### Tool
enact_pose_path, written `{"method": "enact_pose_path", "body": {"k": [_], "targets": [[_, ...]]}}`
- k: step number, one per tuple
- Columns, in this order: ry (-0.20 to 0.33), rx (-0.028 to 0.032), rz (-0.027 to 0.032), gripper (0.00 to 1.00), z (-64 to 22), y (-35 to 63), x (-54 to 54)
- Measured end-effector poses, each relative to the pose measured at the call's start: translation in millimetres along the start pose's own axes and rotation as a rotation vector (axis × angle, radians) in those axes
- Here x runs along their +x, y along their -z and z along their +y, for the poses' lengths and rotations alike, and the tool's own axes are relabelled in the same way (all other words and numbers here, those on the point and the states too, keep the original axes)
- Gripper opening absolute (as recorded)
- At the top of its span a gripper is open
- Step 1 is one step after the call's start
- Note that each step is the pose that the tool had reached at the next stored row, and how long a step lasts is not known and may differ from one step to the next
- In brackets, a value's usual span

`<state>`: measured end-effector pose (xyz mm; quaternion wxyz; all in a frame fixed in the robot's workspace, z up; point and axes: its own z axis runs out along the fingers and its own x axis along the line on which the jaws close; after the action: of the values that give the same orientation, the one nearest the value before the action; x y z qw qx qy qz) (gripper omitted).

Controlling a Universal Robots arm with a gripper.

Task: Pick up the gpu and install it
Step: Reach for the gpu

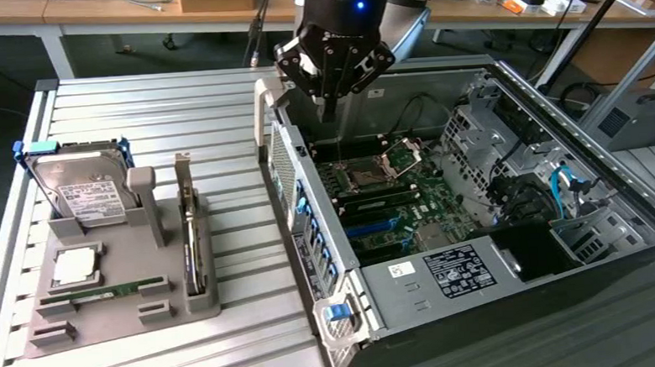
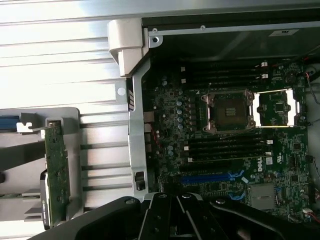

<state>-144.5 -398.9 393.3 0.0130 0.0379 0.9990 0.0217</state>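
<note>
The gpu (image 1: 193,241) stands on edge in a slot of the grey holder (image 1: 110,317) at the exterior view's left, its pale bracket end pointing up. In the wrist view the gpu (image 2: 56,165) is a thin green-edged board beside the case wall. My gripper (image 1: 326,112) hangs over the back of the open computer case (image 1: 445,270), above the motherboard (image 1: 390,197), well apart from the gpu. Its fingers (image 2: 165,220) are shut with nothing between them. The blue expansion slots (image 2: 210,178) lie just beyond the fingertips.
The holder also carries a silver hard drive (image 1: 82,196), a square processor (image 1: 74,264) and a green memory stick (image 1: 114,290). The case's side wall (image 1: 295,202) stands between holder and motherboard. A processor socket (image 2: 227,112) and drive cages (image 1: 506,166) sit inside the case.
</note>
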Motion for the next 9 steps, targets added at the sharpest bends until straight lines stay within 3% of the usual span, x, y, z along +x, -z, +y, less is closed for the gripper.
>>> {"method": "enact_pose_path", "body": {"k": [9], "targets": [[0.000, 0.0000, 0.0000, 0.11, -0.3, 0.1, 3.3]]}}
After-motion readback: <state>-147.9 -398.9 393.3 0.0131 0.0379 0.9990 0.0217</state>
